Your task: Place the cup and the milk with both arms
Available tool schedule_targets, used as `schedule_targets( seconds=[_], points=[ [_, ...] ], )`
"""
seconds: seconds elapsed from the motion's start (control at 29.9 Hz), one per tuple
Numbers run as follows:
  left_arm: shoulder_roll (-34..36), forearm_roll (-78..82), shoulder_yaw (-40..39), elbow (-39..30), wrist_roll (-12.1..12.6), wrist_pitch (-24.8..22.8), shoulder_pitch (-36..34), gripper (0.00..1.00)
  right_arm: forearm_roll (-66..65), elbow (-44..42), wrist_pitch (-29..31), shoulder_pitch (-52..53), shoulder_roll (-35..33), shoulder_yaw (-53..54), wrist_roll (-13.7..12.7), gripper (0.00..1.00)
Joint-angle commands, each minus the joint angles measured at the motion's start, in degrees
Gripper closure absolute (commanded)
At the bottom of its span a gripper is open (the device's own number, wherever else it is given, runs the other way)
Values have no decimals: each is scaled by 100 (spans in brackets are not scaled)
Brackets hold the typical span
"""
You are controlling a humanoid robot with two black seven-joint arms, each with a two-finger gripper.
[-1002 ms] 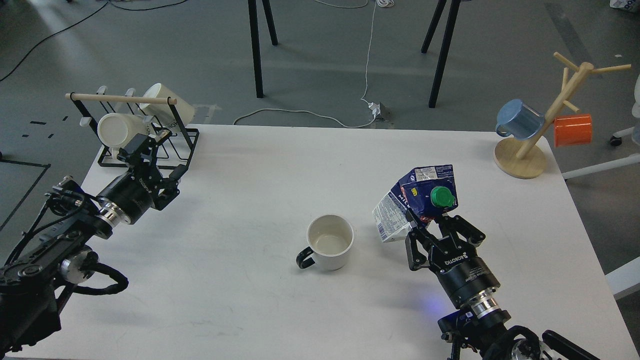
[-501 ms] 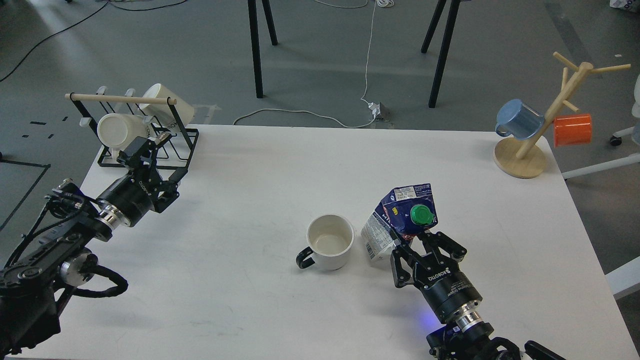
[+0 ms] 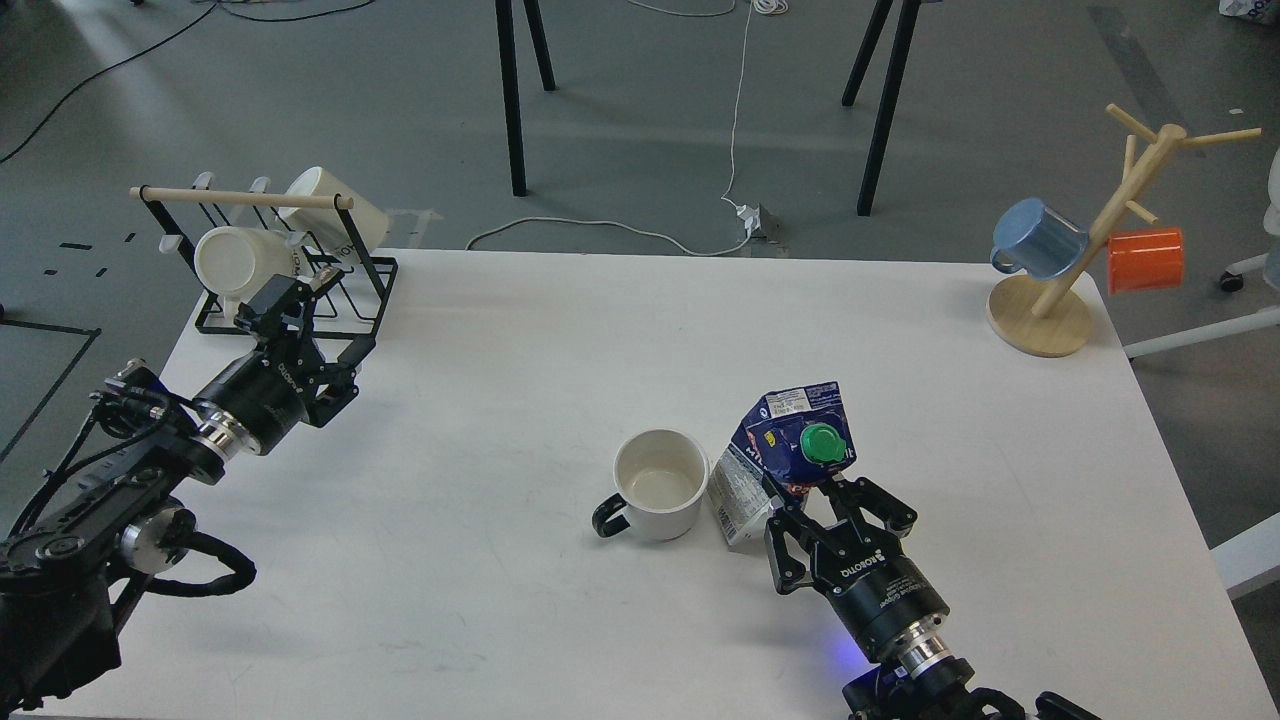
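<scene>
Standing on the white table [image 3: 560, 330] is a cream ceramic mug with a black handle [image 3: 659, 485], upright, mouth up, empty. Just to its right a dark blue milk carton with a green screw cap [image 3: 790, 450] is held about upright, its top towards the camera.

Right gripper [image 3: 835, 500]: its fingers are closed around the carton's upper part; whether the carton's base already touches the table cannot be told from this angle.

Change noted: across the last second the carton has been carried from further right and higher in the view, down and leftward, so that it now sits just beside the mug, apparently touching or nearly touching its wall. The mug itself has not moved. This is judged to be the closing part of the milk placement; what remains is setting the carton down and letting go.

Left gripper [image 3: 270, 305]: it is held near the black wire drying rack with a wooden rail [image 3: 250, 250] at the far left corner, where two cream mugs [image 3: 290, 235] lie tilted. Its fingers are wide open. It has shifted only slightly.

Also present: a wooden mug tree [image 3: 1085, 250] at the far right corner, bearing a blue mug [image 3: 1040, 238] and an orange mug [image 3: 1146, 259].
</scene>
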Motion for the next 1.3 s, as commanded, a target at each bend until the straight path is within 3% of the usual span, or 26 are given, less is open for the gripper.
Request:
schedule_targets(
  seconds=[0.0, 0.2, 0.27, 0.4, 0.8, 1.07, 1.27],
  points=[
    [0, 0, -4, 0, 0, 0, 9, 0, -1, 0, 0, -11, 0, -6, 0, 53],
    [0, 0, -4, 0, 0, 0, 26, 0, -1, 0, 0, -28, 0, -6, 0, 45],
    [0, 0, 5, 0, 0, 0, 26, 0, -1, 9, 0, -28, -9, -15, 0, 36],
    [-9, 0, 5, 0, 0, 0, 26, 0, -1, 26, 0, -37, -35, -76, -8, 3],
    [-9, 0, 5, 0, 0, 0, 26, 0, -36, 570, 0, -836, -685, -112, -8, 3],
    [-9, 0, -4, 0, 0, 0, 26, 0, -80, 1028, 0, -1268, -2424, 116, 27, 2],
    [0, 9, 23, -17, 0, 0, 132, 0, -98, 739, 0, -1180, -3120, 1425, 53, 2]
  ],
)
